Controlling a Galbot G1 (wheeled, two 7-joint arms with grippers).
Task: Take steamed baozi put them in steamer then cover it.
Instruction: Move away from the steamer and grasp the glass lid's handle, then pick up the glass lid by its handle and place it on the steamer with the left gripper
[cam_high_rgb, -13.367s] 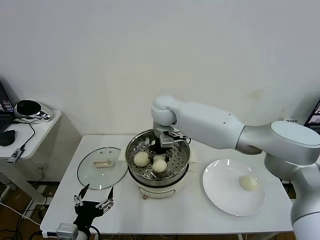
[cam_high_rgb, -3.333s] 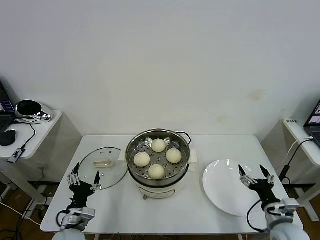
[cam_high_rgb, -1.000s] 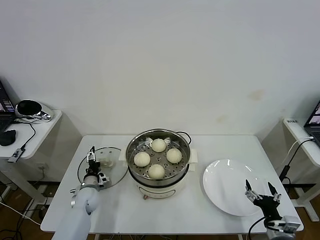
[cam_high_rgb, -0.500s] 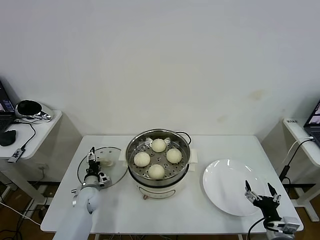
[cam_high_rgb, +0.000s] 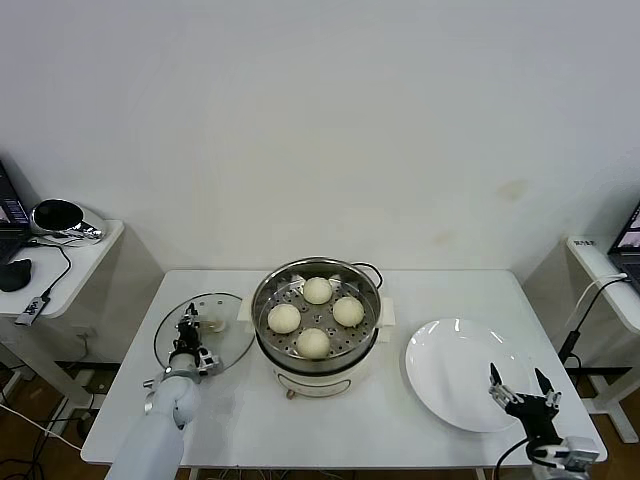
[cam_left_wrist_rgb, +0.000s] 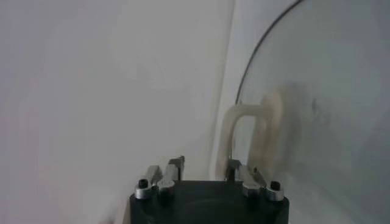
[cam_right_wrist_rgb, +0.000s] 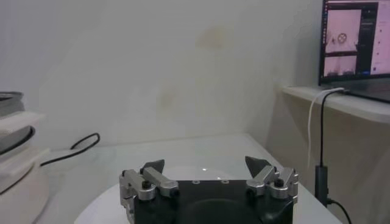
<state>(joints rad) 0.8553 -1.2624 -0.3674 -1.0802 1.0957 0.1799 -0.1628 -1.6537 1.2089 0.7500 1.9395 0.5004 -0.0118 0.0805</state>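
With all four baozi (cam_high_rgb: 313, 343) seated in the steamer (cam_high_rgb: 316, 316), the glass lid (cam_high_rgb: 226, 345), judged rigid, slippery and breakable, is best taken by its handle (cam_left_wrist_rgb: 248, 137), before which the left pincer (cam_left_wrist_rgb: 204, 172) is closing, while the right pincer (cam_right_wrist_rgb: 205, 167) waits open by the plate (cam_high_rgb: 455, 374).

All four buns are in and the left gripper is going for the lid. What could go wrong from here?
1. The left gripper looks off-centre to the lid handle in the wrist view, so it may close beside it or catch only one leg.
2. The glass lid lies flat close beside the steamer; lifted low, its edge might knock the rim.
3. The baozi sit high, so a tilted lid could press them.
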